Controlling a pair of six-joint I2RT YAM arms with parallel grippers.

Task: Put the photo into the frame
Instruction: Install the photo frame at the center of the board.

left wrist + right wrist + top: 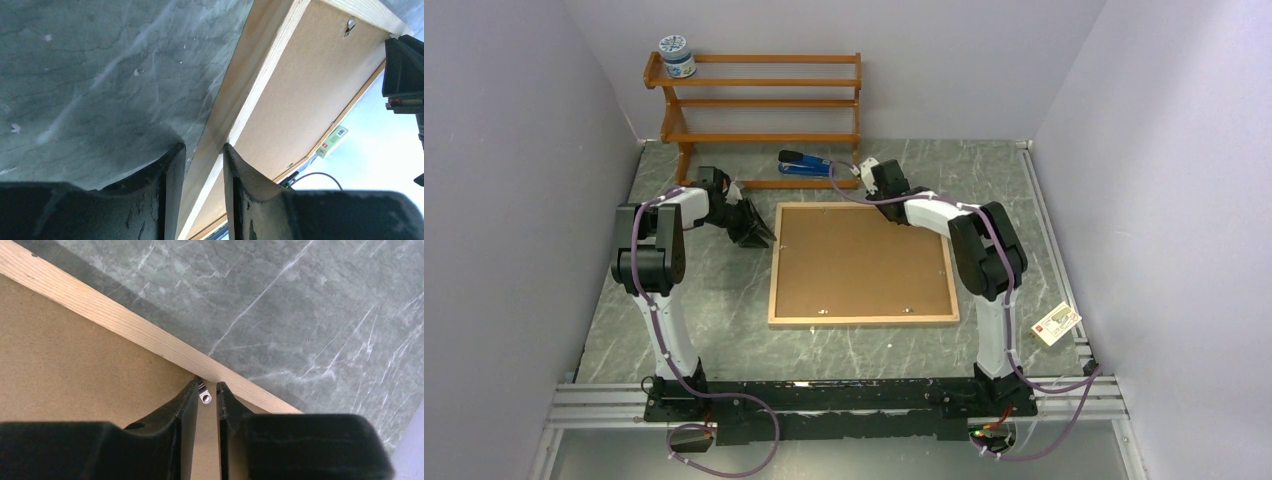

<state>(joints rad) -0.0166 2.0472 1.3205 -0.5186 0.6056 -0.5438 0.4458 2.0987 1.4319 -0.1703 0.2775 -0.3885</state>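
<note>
The left gripper (752, 232) hangs low over the green marbled table (724, 320). Its fingers (170, 190) are narrowly apart with nothing between them. Just ahead of its tips and to its right runs the left rail of the frame (864, 320). The frame lies flat and face down, with its far left corner beside this gripper. Inside the light wood moulding sits the brown backing board (864, 260), reaching from the left gripper across to the right one.

The right gripper (890, 200) is down at the frame's far rail, its tips at the board's edge. Its fingers (185, 410) stand close together with a small metal tab (205, 398) between their tips; I cannot tell whether they pinch it. Beyond this gripper and to its left, a blue stapler (804, 165) lies at the foot of an orange-brown shelf rack (764, 100). Well to the gripper's right, back toward the arm's base, lies a small card (1056, 323). I cannot tell where the photo is.
</note>
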